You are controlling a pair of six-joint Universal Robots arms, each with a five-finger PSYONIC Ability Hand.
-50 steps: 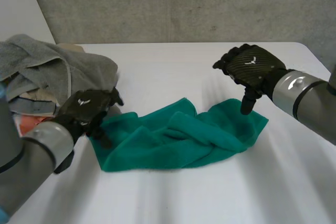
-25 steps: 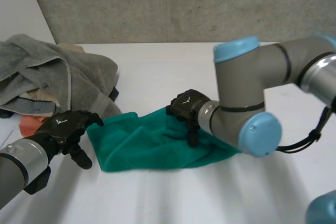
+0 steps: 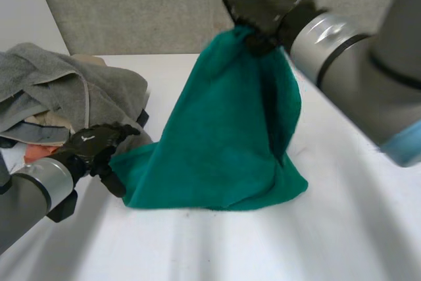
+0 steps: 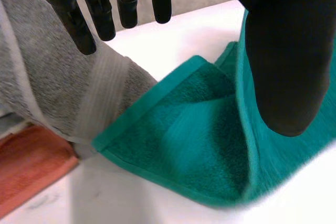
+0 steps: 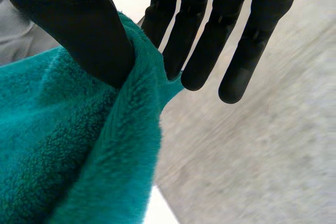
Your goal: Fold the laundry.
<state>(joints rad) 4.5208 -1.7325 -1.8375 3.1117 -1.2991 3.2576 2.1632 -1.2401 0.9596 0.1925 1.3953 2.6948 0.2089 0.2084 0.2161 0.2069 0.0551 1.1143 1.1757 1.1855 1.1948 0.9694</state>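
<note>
My right hand [image 3: 270,3] is up at about 1 o'clock in the head view, well above the white surface [image 3: 355,228], and it is clamped on a green towel [image 3: 223,129]. In its wrist view the thumb [image 5: 79,30] presses a bunched fold of the terry against the fingers [image 5: 210,40], so the grasp is a pinch at the top of the cloth. From that pinch the towel hangs like a tent, widening toward 6 o'clock. Its lower edge rests on the surface, spread from roughly 8 o'clock across to 4 o'clock.

My left hand [image 3: 92,148] sits low at 8 o'clock, just beside the towel's lower corner on that side. Its wrist view shows the fingers straight and well apart from the thumb with nothing gripped, so that hand is released. The towel's hemmed corner lies flat on the surface below the palm, its tip right up against a grey towel [image 3: 72,90].

That grey towel tops a rumpled pile at 9 to 10 o'clock. An orange cloth [image 3: 36,154] shows at the pile's near edge, beside my left forearm.
</note>
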